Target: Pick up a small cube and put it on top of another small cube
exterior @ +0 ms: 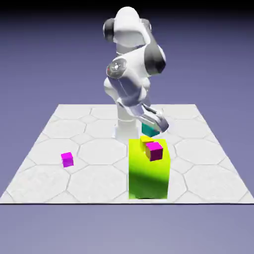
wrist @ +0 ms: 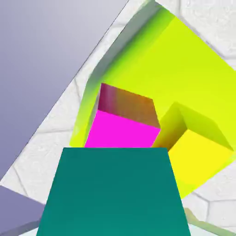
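overall, the gripper [exterior: 153,128] pinches one cyan cube [exterior: 148,129]; two magenta cubes [exterior: 155,151], one yellow cube [exterior: 146,140], one lime block [exterior: 149,176].

A cyan cube [wrist: 113,191] fills the bottom of the hand view, large and close. Past it a big lime-green block [wrist: 184,73] stands on the white tiled table [wrist: 55,133]. On the block's top sit a magenta cube [wrist: 122,131] and a yellow cube [wrist: 203,156], side by side.

Two small cubes [exterior: 153,148] atop block [exterior: 149,176]
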